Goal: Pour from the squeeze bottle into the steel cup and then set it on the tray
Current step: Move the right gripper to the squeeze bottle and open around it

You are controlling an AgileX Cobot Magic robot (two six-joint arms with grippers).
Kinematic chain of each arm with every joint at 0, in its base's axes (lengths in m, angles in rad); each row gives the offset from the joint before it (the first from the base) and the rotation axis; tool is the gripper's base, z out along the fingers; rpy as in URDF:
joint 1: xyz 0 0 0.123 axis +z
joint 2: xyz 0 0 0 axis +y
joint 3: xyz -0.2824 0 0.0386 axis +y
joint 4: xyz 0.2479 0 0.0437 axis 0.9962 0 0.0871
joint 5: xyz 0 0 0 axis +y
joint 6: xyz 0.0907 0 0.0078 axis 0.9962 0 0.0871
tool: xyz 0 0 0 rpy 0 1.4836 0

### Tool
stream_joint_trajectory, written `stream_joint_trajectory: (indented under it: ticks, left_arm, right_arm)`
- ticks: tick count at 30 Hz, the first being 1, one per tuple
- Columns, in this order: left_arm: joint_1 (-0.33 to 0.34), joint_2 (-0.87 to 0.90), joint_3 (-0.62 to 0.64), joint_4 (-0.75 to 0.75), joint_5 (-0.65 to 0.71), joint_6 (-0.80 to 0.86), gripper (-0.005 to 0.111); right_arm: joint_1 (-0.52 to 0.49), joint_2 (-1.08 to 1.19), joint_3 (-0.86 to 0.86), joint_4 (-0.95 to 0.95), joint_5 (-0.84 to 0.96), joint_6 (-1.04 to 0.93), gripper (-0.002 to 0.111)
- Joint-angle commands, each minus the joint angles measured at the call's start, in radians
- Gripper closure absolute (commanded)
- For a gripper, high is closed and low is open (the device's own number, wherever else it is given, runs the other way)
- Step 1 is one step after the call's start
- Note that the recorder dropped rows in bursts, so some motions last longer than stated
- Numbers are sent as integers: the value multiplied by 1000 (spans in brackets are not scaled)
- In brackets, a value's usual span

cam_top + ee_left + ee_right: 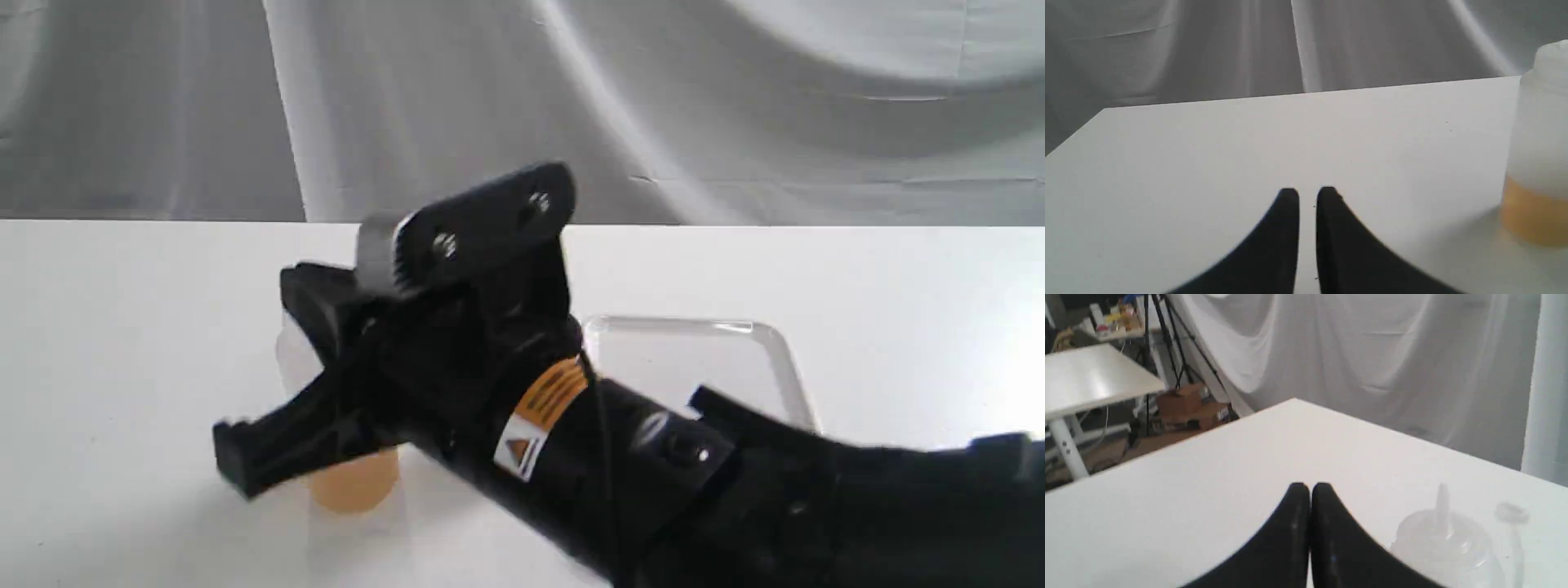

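Nothing readable is showing anywhere, honestly. The only sign-like thing is an orange, white and black sticker (540, 416) wrapping around the black arm (653, 465) in the exterior view, carrying a small orange warning triangle, but its print is coming out far too blurred to read. The squeeze bottle (1537, 151) is showing no label.

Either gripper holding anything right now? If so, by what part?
Nothing held. The right gripper has its fingers pressed together, empty; the left gripper shows only a bare slit. The translucent whitish plastic squeeze bottle with amber liquid stands free on the white table.
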Motion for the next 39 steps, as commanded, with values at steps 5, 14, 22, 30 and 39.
stream_joint_trajectory:
  ticks: [5, 14, 22, 30, 39]
  left_arm:
    - [-2, -5, 4, 2, -7, -2, 98]
    - [-2, -5, 4, 2, -7, -2, 98]
    - [-2, -5, 4, 2, -7, -2, 98]
    - [-2, -5, 4, 2, -7, -2, 98]
    - [-2, -5, 4, 2, -7, -2, 98]
  right_arm:
    - [97, 98, 6, 362, -112, -218, 108]
    - [231, 233, 6, 586, -359, -322, 108]
    - [254, 315, -103, 771, -312, -318, 108]
    - [254, 373, -234, 898, -271, -453, 108]
    - [214, 409, -263, 939, -266, -479, 108]
